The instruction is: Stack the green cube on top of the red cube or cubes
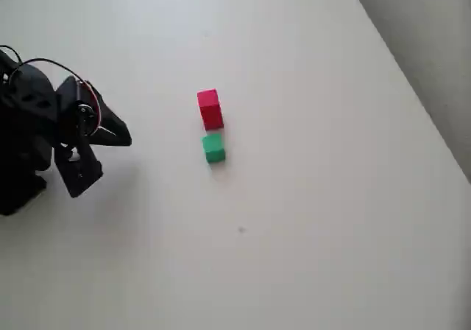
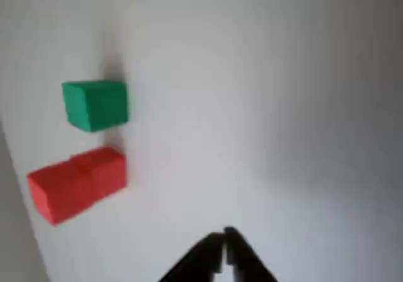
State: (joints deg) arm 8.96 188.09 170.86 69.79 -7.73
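Note:
On the white table the green cube (image 1: 213,148) sits just in front of the taller stack of two red cubes (image 1: 210,109), a narrow gap between them. My black gripper (image 1: 126,137) is far to their left in the overhead view, its tip aimed toward them. In the wrist view the green cube (image 2: 96,104) and the red cubes (image 2: 77,182) lie at the left, well away from my gripper (image 2: 223,236), whose fingertips meet at the bottom edge with nothing between them.
The white table (image 1: 309,219) spreads bare around the cubes. Its right edge (image 1: 412,79) runs diagonally, with grey floor beyond. My arm's black body (image 1: 26,146) and wires fill the left edge.

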